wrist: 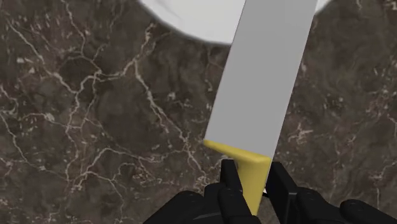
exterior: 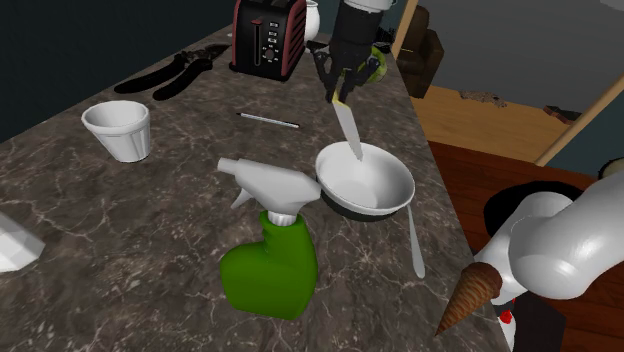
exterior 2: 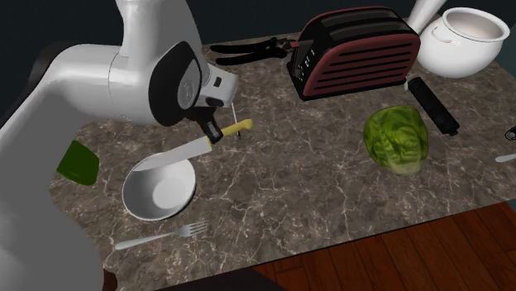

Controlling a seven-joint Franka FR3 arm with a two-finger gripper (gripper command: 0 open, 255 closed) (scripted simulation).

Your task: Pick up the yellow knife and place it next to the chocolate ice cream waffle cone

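Yellow-handled grey-bladed knife (wrist: 264,95) is pinched by black gripper (wrist: 253,186), held above white bowl (exterior: 385,185). Pick done; placing left: brown waffle cone (exterior: 468,298) is seen at bowl's 4 o'clock, shoulder view.

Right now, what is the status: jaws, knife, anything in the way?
Jaws shut on knife handle. Knife lifted, blade tip over bowl. Bowl and fork lie between knife and cone.

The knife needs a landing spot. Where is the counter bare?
Bare counter lies between the bowl and the lettuce, and between the cup and the spray bottle. It is crowded around the toaster.
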